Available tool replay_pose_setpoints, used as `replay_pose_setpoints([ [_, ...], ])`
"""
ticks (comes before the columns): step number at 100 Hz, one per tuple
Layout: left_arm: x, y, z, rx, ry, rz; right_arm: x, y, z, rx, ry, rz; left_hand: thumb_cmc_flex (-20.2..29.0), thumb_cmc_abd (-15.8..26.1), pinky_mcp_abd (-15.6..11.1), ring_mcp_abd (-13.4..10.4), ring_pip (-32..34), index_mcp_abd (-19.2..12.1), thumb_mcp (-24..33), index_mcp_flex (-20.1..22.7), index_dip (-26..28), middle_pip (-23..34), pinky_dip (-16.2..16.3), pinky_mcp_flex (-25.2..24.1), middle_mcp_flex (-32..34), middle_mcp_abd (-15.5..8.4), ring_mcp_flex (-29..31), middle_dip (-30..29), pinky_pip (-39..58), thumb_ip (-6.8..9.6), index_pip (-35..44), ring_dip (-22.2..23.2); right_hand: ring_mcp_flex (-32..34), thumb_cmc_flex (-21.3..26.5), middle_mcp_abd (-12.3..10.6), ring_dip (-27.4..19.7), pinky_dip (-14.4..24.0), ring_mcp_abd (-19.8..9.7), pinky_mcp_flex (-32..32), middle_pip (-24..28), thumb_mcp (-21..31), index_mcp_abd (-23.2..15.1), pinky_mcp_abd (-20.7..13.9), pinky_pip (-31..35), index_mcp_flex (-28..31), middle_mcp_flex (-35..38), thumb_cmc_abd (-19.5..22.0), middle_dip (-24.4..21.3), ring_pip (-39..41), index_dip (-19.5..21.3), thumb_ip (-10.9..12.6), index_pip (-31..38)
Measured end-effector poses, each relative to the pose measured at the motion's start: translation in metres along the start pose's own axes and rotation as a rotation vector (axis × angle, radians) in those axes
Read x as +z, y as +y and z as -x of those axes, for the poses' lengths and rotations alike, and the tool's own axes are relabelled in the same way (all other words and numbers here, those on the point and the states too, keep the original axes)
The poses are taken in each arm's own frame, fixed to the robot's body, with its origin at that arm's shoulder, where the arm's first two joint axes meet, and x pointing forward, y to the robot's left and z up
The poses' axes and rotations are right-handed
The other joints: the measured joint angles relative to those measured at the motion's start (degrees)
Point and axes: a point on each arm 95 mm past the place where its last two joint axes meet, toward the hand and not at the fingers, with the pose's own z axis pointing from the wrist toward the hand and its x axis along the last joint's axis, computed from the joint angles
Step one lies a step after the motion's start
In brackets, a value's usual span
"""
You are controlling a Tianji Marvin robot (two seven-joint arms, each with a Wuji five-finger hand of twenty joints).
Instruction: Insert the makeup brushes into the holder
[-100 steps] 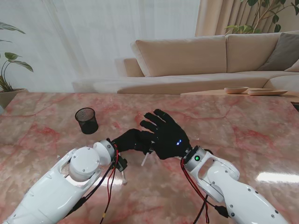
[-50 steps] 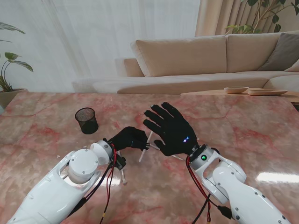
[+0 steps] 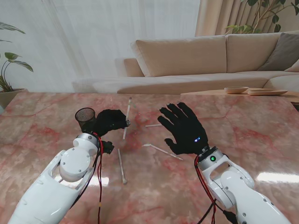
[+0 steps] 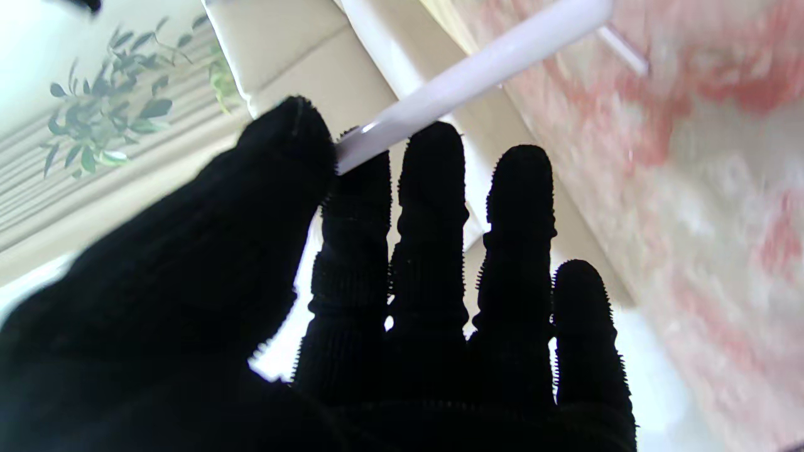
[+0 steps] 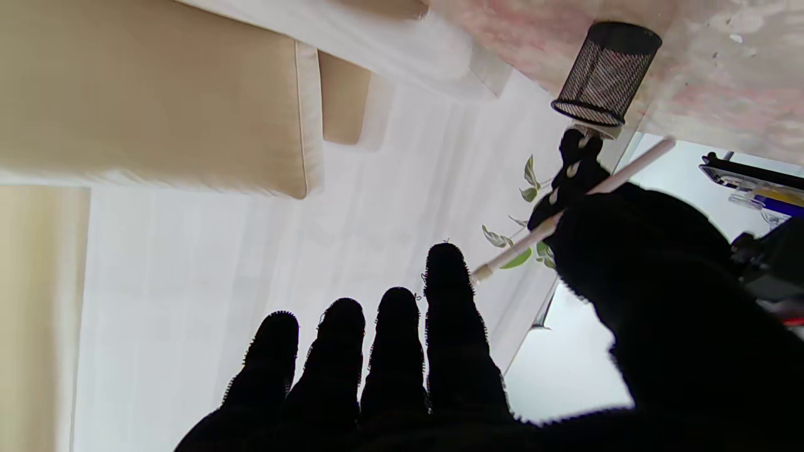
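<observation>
The makeup brush (image 3: 127, 119), pinched in your left hand (image 3: 111, 122) beside the mesh holder (image 3: 86, 117), looks light, stiff, slippery; grip mid-handle. Your right hand (image 3: 183, 129) is spread, holding nothing.

Black mesh holder (image 3: 86, 118), seemingly white brushes (image 3: 127, 118).

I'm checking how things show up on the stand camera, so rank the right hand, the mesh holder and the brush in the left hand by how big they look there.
1. right hand, clearly largest, though it is also nearer the camera.
2. mesh holder and held brush: unsure. The holder covers more area, the brush is longer but very thin.
</observation>
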Motion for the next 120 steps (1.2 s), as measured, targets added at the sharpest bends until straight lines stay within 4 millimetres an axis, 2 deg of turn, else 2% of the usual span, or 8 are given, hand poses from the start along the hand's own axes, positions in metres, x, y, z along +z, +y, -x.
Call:
replay_pose_setpoints([
  [16, 0.002, -0.032, 0.0, 0.063, 0.007, -0.105, -0.008, -0.016, 0.003, 0.018, -0.038, -0.068, -0.74, -0.02, -0.03, -0.04, 0.0, -0.37, 0.59, -0.01, 0.06, -0.22, 0.55, 0.0, 0.34, -0.21, 0.0, 0.01, 0.0, -0.02, 0.19, 0.01, 0.0, 0.0, 0.01, 0.0, 0.64, 0.01, 0.0, 0.0, -0.59, 0.32, 0.0, -0.03, 0.0, 0.0, 0.54, -0.61, 0.0, 0.0, 0.0, -0.05],
  [21, 0.001, -0.043, 0.0, 0.087, 0.01, -0.149, -0.01, -0.023, 0.005, 0.031, -0.055, -0.091, -0.79, -0.02, -0.04, -0.07, 0.0, -0.57, 0.59, -0.01, 0.07, -0.57, 0.57, 0.0, 0.53, -0.44, 0.0, 0.01, 0.0, -0.51, 0.22, 0.01, 0.0, 0.0, 0.01, 0.0, 0.65, 0.01, 0.0, 0.0, -0.61, 0.45, 0.0, -0.08, 0.0, 0.0, 0.77, -0.62, 0.0, 0.0, 0.0, -0.06],
  [42, -0.003, -0.086, 0.006, 0.141, -0.007, -0.32, -0.023, -0.056, 0.011, 0.047, -0.128, -0.237, -1.76, -0.26, -0.16, -0.17, 0.0, -1.58, 1.08, -0.01, 0.08, -1.44, 0.58, 0.0, 0.54, -0.84, 0.0, 0.01, -0.02, -0.58, 0.51, 0.02, -0.01, 0.0, 0.04, 0.0, 0.67, 0.06, 0.0, 0.0, -1.48, 0.51, 0.0, -0.71, -0.72, 0.0, 1.15, -0.62, 0.0, -0.04, 0.0, -0.67],
  [72, -0.013, -0.137, 0.032, 0.22, -0.014, -0.471, -0.037, -0.081, 0.012, 0.075, -0.175, -0.348, -1.82, -0.57, -2.89, -0.83, 0.0, -2.04, 1.09, -0.01, 0.09, -2.18, 0.64, 0.0, 0.56, -1.03, 0.0, 0.01, -0.03, -0.98, 0.65, 0.02, -0.78, 0.0, 0.12, 0.0, 0.7, 0.46, 0.0, -0.23, -1.83, 0.51, 0.0, -1.47, -0.72, -0.74, 1.45, -0.63, -1.56, -0.04, 0.0, -0.69],
  [92, -0.016, -0.159, 0.053, 0.218, -0.04, -0.582, -0.041, -0.089, 0.011, 0.082, -0.192, -0.386, -2.33, -0.67, -3.63, -0.87, 0.0, -2.71, 1.69, -0.01, 0.1, -2.78, 0.67, -0.77, 0.57, -1.6, 0.0, 0.01, -0.66, -1.52, 0.67, 0.02, -0.6, -0.01, 0.13, 0.0, 1.38, 0.49, 0.0, -0.43, -1.84, 0.52, 0.0, -2.13, -1.35, -0.77, 1.63, -0.64, -1.48, -0.06, 0.01, -0.82],
  [96, -0.015, -0.162, 0.057, 0.198, -0.036, -0.604, -0.042, -0.09, 0.011, 0.083, -0.195, -0.392, -2.33, -0.69, -3.75, -1.5, 0.0, -2.78, 1.7, -0.01, 0.18, -2.8, 0.67, -1.38, 0.58, -2.11, 0.0, 0.01, -0.97, -1.53, 0.67, 0.02, -0.6, -0.18, 0.13, 0.0, 1.39, 0.49, 0.0, -0.44, -1.84, 0.52, 0.0, -2.13, -1.35, -0.77, 1.64, -0.64, -1.52, -0.06, 0.01, -0.82],
  [103, -0.013, -0.165, 0.064, 0.161, -0.036, -0.623, -0.043, -0.091, 0.011, 0.084, -0.199, -0.401, -2.36, -1.15, -4.92, -2.24, 0.0, -3.27, 1.72, -0.03, 0.68, -2.81, 0.68, -2.0, 0.58, -2.44, 0.0, 0.01, -1.06, -1.53, 0.73, 0.02, -0.6, -0.7, 0.14, 0.0, 1.4, 0.49, 0.0, -0.46, -1.85, 0.52, 0.0, -2.17, -1.35, -0.79, 1.8, -0.66, -1.92, -0.06, 0.01, -0.82],
  [120, -0.004, -0.164, 0.075, 0.131, -0.06, -0.633, -0.044, -0.092, 0.011, 0.084, -0.214, -0.416, -3.06, -1.17, -5.55, -2.42, -0.01, -4.25, 2.29, -0.08, 0.75, -2.91, 0.69, -2.83, 0.58, -2.94, 0.0, -0.19, -2.19, -1.62, 0.76, 0.02, -0.6, -0.71, 0.15, 0.0, 1.47, 0.49, 0.0, -0.86, -1.85, 0.52, 0.0, -2.2, -1.35, -0.8, 1.8, -0.69, -2.1, -0.06, 0.01, -0.82],
])
